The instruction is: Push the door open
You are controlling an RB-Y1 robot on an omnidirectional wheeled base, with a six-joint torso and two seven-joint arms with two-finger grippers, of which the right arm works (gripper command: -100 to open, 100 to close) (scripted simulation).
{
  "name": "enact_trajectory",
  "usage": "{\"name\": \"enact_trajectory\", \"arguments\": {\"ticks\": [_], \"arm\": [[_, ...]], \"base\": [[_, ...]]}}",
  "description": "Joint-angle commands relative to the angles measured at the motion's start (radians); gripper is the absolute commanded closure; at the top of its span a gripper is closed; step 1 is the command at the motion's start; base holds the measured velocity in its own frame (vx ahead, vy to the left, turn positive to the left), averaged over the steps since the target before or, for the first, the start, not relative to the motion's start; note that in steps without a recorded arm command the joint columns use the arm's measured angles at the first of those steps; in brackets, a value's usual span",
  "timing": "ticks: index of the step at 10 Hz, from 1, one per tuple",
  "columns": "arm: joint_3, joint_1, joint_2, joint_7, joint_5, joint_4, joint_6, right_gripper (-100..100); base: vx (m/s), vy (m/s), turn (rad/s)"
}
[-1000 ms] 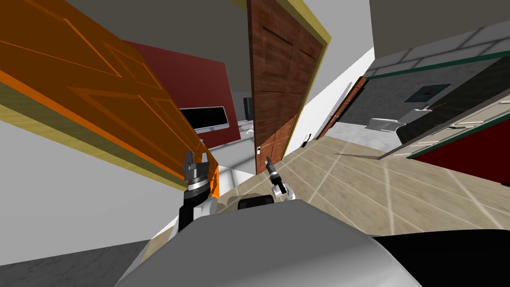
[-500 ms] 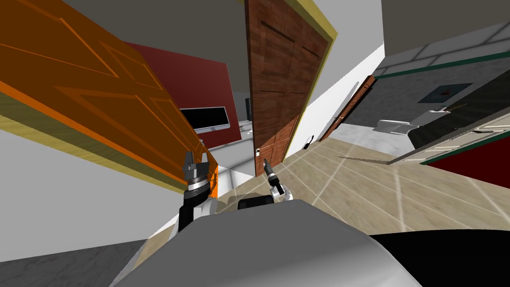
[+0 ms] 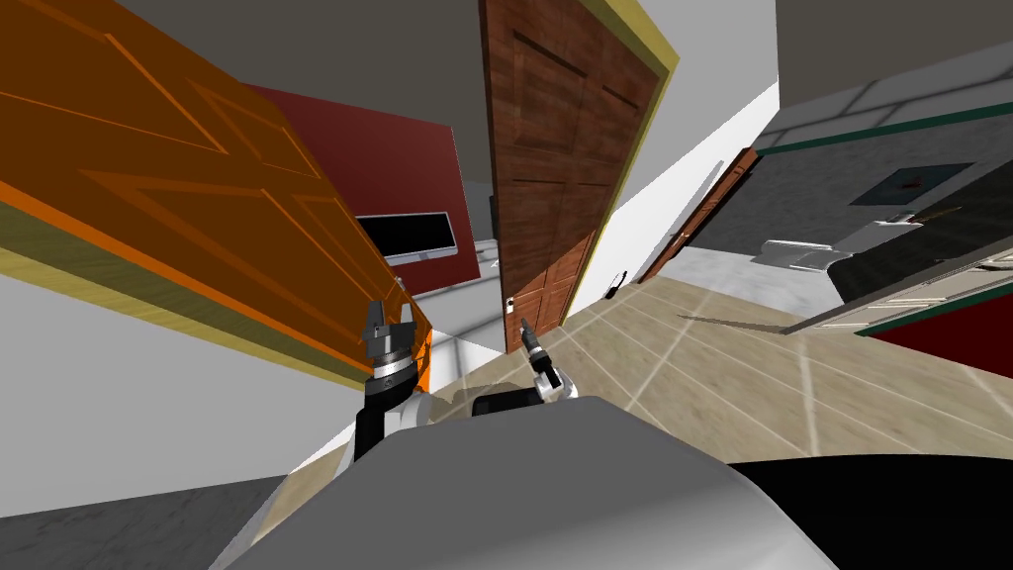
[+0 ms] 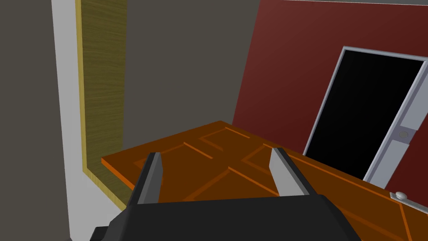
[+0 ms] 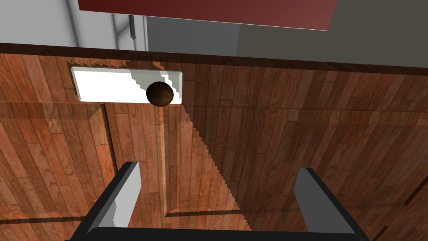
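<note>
Right gripper [image 5: 217, 178] points at the brown door [image 5: 292, 125] — fingers wide apart, gripping nothing — near its knob [image 5: 160, 93].

A left-hand door [image 3: 198, 188] stands angled on my left, the left gripper [image 3: 389, 317] just beside its lower edge. The door ahead [image 3: 554, 148] stands in its frame [image 3: 661, 74], with the right gripper [image 5: 218, 169] close before its face (touching or not, I cannot tell). Its knob [image 5: 160, 93] sits on a plate [image 5: 108, 85] beyond the fingertips. Between the doors, farther back, a screen [image 3: 408, 236] stands against a wall; a counter [image 3: 920, 262] lies well to the right.
</note>
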Motion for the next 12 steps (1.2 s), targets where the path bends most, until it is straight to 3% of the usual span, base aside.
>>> {"name": "enact_trajectory", "arguments": {"ticks": [1, 10, 12], "arm": [[0.005, -0.015, 0.007, 0.004, 0.0, 0.04, -0.007, -100], [0.034, -0.072, 0.053, 0.019, 0.003, 0.209, -0.029, -100], [0.035, -0.071, 0.052, 0.018, 0.003, 0.207, -0.026, -100]], "base": [[0.091, -0.09, 0.052], [0.083, -0.084, 0.046], [0.074, -0.074, 0.015]]}}
